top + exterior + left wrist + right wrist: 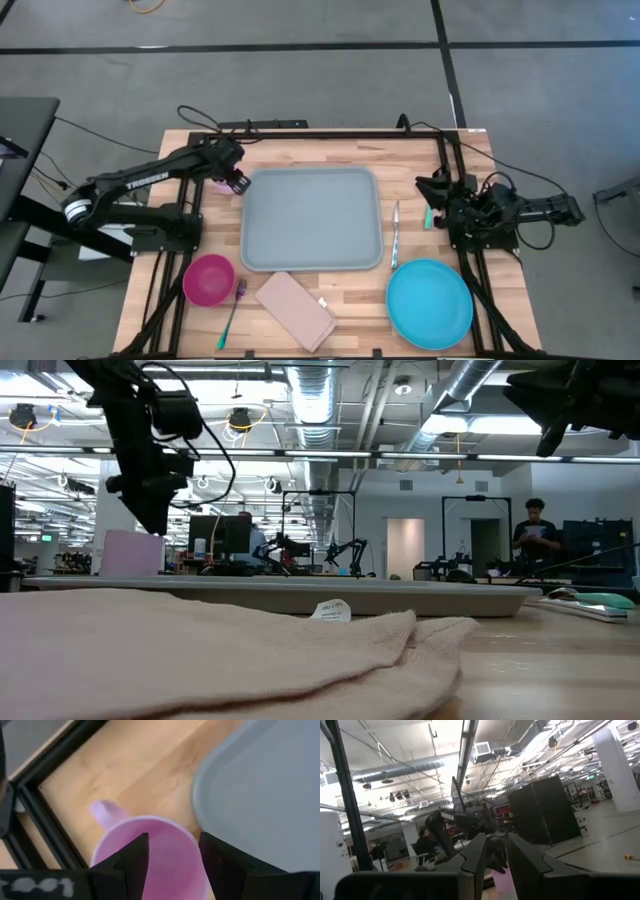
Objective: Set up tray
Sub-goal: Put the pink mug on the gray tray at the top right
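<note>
Seen from above: large pale grey-blue rectangular plastic tray [312, 219] flat at table centre, bare inside, long axis running 9-to-3, rounded corners square to table edges.

Left gripper [233, 181] poised at tray's 10 o'clock corner, just off the rim, over a pale pink plastic cup [150, 851] w/ a stub handle; wrist view puts the two dark fingers [134, 858] spread, straddling the cup's mouth, not yet closed on it. Tray lies at approx. 4 o'clock from that gripper, rim just beside the cup. Likely next move: short carry inward over the near rim.

Right gripper [436, 187] parked at tray's 3 o'clock, raised, aimed across the room; fingers set close, nothing between them.

Left arm clearly nearer the job.

Still off-tray: magenta round bowl [208, 280] at 7, pinkish-beige folded cloth napkin [294, 310] at 6, bright-blue round plate [430, 303] at 5, teal-handled knife [395, 232] just beside the 3 o'clock rim.
</note>
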`<state>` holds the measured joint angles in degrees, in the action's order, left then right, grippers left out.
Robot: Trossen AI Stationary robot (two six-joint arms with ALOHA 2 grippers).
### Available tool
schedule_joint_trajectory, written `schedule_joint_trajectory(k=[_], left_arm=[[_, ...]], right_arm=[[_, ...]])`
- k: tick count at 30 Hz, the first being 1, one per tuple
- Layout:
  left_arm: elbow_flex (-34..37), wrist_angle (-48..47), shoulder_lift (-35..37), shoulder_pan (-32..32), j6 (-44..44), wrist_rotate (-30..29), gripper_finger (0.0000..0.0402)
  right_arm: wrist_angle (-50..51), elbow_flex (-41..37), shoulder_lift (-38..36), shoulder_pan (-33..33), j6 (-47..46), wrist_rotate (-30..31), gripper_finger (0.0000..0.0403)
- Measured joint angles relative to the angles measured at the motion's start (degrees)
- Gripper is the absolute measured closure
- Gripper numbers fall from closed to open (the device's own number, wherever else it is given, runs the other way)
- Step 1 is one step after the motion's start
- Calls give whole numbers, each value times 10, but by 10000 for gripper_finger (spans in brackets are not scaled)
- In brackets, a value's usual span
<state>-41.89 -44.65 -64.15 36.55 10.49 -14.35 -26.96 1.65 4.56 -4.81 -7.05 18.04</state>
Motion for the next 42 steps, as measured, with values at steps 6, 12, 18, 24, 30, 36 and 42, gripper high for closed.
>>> schedule_joint_trajectory(k=[6, 12, 18, 24, 30, 36, 42], left_arm=[[1, -4, -25, 1, -5, 1, 236], [1, -14, -18, 1, -8, 1, 236], [1, -33, -19, 1, -8, 1, 236], [1, -33, -19, 1, -9, 1, 259], [1, -34, -19, 1, -17, 1, 297], [1, -34, -19, 1, -17, 0, 326], [1, -34, -38, 3, -19, -7, 345]], right_arm=[[23, 0, 0, 0, -20, 0, 331], [30, 0, 0, 0, -31, 0, 331], [30, 0, 0, 0, -31, 0, 331], [32, 0, 0, 0, -31, 0, 331], [32, 0, 0, 0, -31, 0, 331], [32, 0, 0, 0, -31, 0, 331], [32, 0, 0, 0, -31, 0, 331]])
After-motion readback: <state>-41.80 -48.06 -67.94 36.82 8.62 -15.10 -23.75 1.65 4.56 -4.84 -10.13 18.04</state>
